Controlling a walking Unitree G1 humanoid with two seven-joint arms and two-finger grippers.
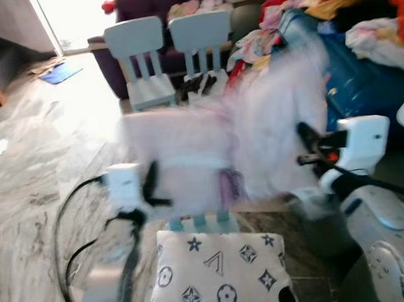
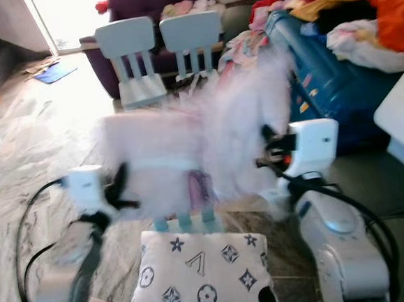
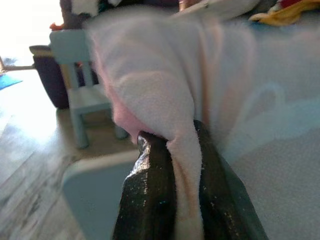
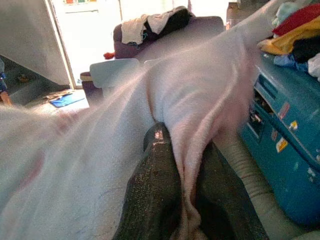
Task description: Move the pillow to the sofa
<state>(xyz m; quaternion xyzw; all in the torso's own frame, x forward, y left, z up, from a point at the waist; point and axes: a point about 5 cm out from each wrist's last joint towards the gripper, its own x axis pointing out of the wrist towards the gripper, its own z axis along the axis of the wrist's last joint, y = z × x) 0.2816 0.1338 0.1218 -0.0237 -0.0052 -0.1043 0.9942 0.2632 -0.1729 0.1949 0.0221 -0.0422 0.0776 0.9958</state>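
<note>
A pale pink fluffy pillow point(image 1: 216, 150), blurred by motion, hangs stretched between my two grippers above a small chair. My left gripper point(image 1: 152, 186) is shut on its left edge; in the left wrist view the pink fabric point(image 3: 165, 85) is pinched between the black fingers point(image 3: 150, 185). My right gripper point(image 1: 306, 146) is shut on its right side, and the right wrist view shows the fabric point(image 4: 200, 90) folded between the fingers point(image 4: 155, 180). The purple sofa point(image 1: 148, 1) stands at the back, with clothes on it.
A white patterned cushion point(image 1: 218, 268) lies on a light blue chair point(image 1: 197, 223) right below. Two more light blue chairs point(image 1: 138, 51) stand before the sofa. A blue case point(image 1: 353, 69) under a clothes pile point(image 1: 365, 5) is at right. Open floor lies to the left.
</note>
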